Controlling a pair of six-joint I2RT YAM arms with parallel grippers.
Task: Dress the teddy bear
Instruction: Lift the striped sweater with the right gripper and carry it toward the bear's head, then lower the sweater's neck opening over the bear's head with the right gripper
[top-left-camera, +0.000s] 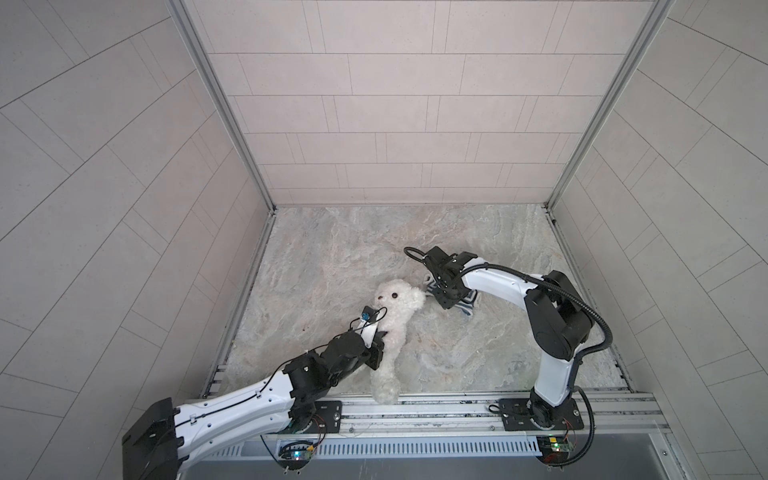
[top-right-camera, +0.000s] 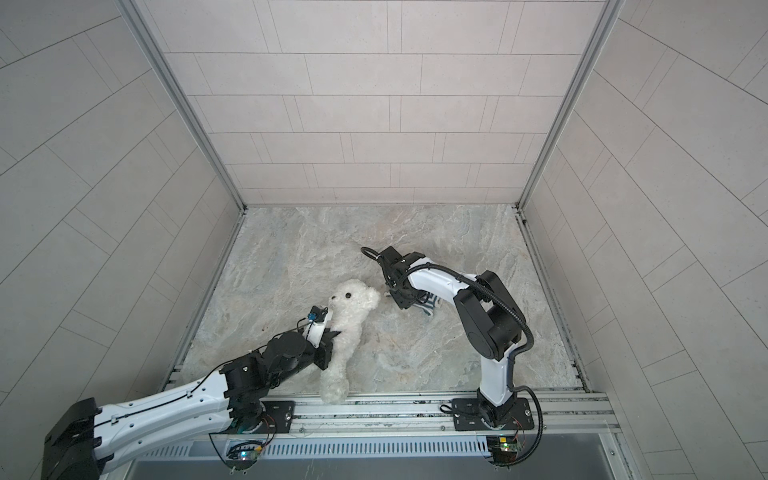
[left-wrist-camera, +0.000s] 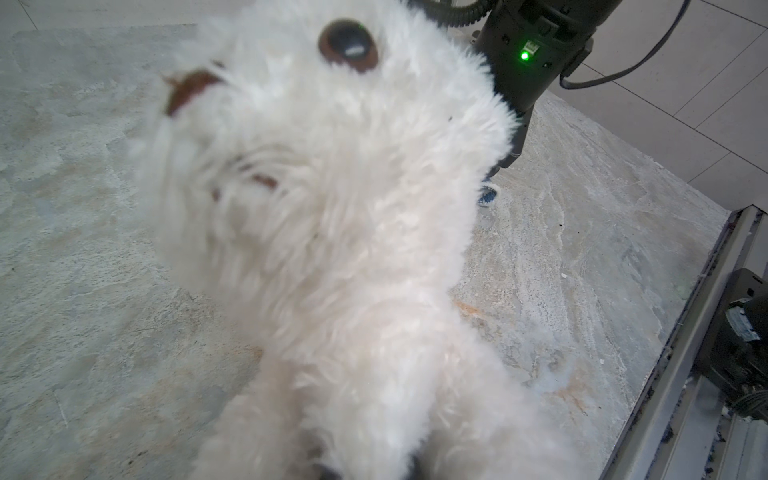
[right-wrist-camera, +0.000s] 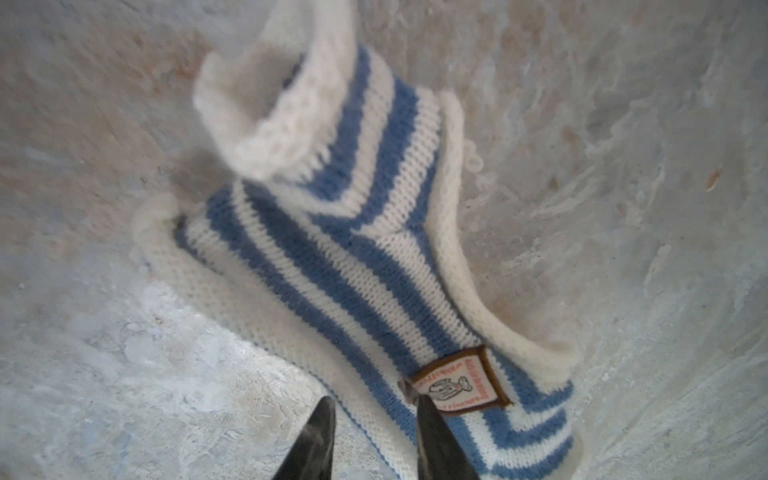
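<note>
Left gripper (top-left-camera: 379, 345): closed tight on the teddy bear (top-left-camera: 397, 320), pinching its flank beside the near arm
Teddy bear: undressed, lying on its side on the table (top-left-camera: 478, 361), face towards the left arm, head towards the far wall, feet at the front rail (top-left-camera: 440, 405)
Right gripper (right-wrist-camera: 374, 436): jaws partly apart astride the hem of the striped sweater (right-wrist-camera: 353, 249), one tip on the knit by the badge (right-wrist-camera: 457, 386), the other over bare table; no clamp that I can see
Step in hand: judged to be taking hold of the sweater hem
Doing it well: catch a single layer of knit, so the opening stays free for the head
In the way: the left grip sits where the sweater must pass; the collar looks narrow against the fluffy head
Around: the sweater lies just beside the bear's ear, under the right arm
</note>
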